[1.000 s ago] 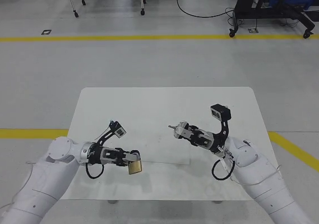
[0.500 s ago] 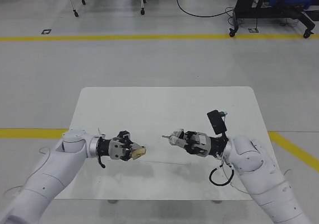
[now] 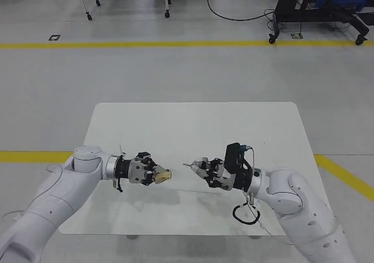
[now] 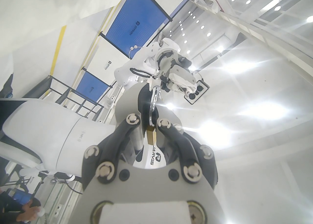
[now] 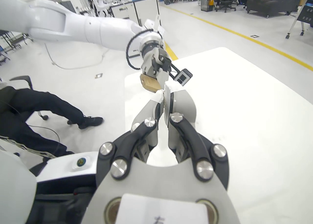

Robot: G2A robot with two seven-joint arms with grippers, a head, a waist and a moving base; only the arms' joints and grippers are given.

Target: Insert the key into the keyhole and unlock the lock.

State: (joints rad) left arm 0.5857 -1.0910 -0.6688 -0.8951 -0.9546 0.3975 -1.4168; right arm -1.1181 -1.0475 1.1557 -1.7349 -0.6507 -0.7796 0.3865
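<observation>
The lock [image 3: 163, 175] is a small brass padlock. It does not lie on the counter [image 3: 239, 125]; it is held in the air above the front part of it. The yellow body sticks out from the tips of the left hand [image 3: 148, 175] toward the middle, and in the left wrist view the bright steel shackle [image 4: 153, 96] shines between the dark fingers. The left hand is clamped on the lock. I judge that it is held this way so that the free end of the body, where a keyhole normally sits, faces the other arm. The keyhole itself I cannot make out.

The key [image 3: 190, 166] is thin and silver-grey. Only its blade shows, and it points out of the right hand [image 3: 204, 170] at the lock, almost on one line with it. The two fingers of the right hand are pressed together on the head of the key, with only the thin metal between them. A small gap lies between the tip of the blade and the brass body, so they are near but apart, and the key is not yet inserted.

With one piece in each hand above the counter, either arm can correct the angle, which I think is the reason for this pose. The step in hand seems to be the final alignment. The blade is narrow and the lock small and smooth, so a tip that lands beside the keyhole could turn the lock in its grip.
</observation>
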